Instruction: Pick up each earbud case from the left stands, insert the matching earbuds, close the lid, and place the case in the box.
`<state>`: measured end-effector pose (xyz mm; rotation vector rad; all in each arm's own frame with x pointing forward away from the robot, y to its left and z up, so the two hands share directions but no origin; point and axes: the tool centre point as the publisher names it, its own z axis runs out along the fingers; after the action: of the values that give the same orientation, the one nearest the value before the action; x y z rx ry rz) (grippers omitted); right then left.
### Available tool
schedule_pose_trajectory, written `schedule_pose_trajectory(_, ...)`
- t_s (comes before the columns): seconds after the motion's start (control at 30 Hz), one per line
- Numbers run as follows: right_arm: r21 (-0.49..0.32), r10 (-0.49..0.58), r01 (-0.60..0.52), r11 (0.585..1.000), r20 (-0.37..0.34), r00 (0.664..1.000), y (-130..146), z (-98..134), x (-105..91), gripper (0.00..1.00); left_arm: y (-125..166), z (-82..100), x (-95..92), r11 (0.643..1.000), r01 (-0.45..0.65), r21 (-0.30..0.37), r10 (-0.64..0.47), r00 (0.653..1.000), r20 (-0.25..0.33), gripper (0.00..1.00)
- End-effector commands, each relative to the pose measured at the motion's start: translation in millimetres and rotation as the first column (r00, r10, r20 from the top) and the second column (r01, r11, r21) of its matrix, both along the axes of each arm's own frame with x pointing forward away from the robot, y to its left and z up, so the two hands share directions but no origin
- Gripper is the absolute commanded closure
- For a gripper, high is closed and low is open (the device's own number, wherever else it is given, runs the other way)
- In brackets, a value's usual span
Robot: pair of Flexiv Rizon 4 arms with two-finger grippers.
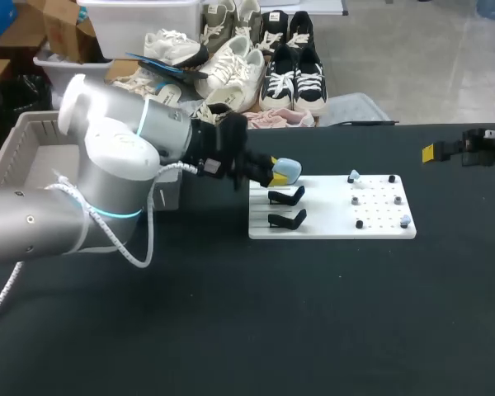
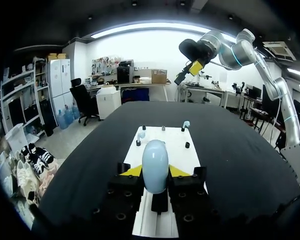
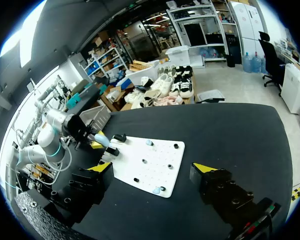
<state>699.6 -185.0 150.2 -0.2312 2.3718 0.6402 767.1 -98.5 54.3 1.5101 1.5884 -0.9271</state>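
A pale blue earbud case (image 1: 287,170) sits between the yellow tips of my left gripper (image 1: 278,175), which is shut on it over the far end of the white board (image 1: 330,224). In the left wrist view the case (image 2: 155,159) stands upright between the fingers, with a black stand just beneath it. Two empty black stands (image 1: 287,196) lie nearer on the board. Small pale blue earbuds (image 1: 354,176) rest on short black pegs at the board's right part. My right gripper (image 3: 155,170) hangs open, high above the table's right side, holding nothing.
A grey box (image 1: 33,140) stands at the table's left edge behind my left arm. Black tabletop (image 1: 313,313) stretches in front of the board. My right arm (image 1: 470,147) is at the far right edge.
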Motion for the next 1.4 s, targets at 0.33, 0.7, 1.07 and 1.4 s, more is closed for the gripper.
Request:
schedule_pose_trajectory(0.33, -0.011, 0.022, -0.022, 1.0, -0.003, 1.0, 4, 0, 3.8, 0.0, -17, 25.0, -17.3, 1.0, 0.021, 0.008, -0.021, 1.0, 0.013, 1.0)
schedule_pose_trajectory(0.7, -0.072, 0.119, -0.12, 0.99, -0.026, 0.993, 49, -1, 14.8, 0.0, -36, 43.5, -20.7, 0.998, -0.063, -0.007, 0.063, 0.998, 0.005, 1.0)
schedule_pose_trajectory(1.07, -0.09, 0.208, -0.213, 0.973, -0.066, 0.976, 83, -14, 29.0, 0.0, -62, 50.6, -11.8, 0.993, -0.122, -0.001, 0.122, 0.993, 0.0, 1.0)
schedule_pose_trajectory(1.4, -0.087, 0.25, -0.257, 0.963, -0.085, 0.965, 95, -25, 38.1, 0.0, -85, 61.1, -12.9, 0.993, -0.118, -0.009, 0.118, 0.993, 0.022, 1.0)
